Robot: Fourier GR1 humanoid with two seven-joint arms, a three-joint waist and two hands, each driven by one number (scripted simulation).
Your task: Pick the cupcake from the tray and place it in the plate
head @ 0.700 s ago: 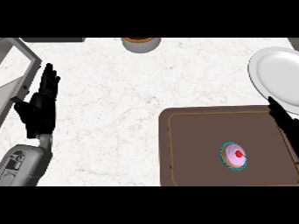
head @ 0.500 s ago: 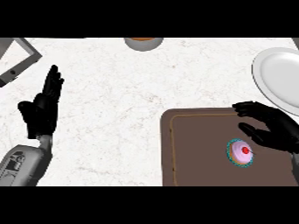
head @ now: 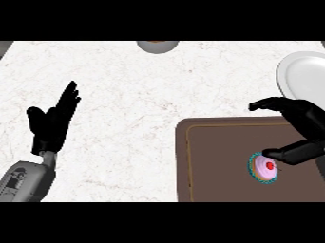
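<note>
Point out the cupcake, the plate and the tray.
cupcake (head: 265,168): head view, on its pink top.
plate (head: 314,76): head view, on its bare white middle.
tray (head: 215,163): head view, on its bare brown floor.

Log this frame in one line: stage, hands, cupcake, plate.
stage: pre-grasp | right robot hand: open, cupped over cupcake | cupcake: on tray | plate: beyond tray, right edge | left robot hand: open, resting left
</note>
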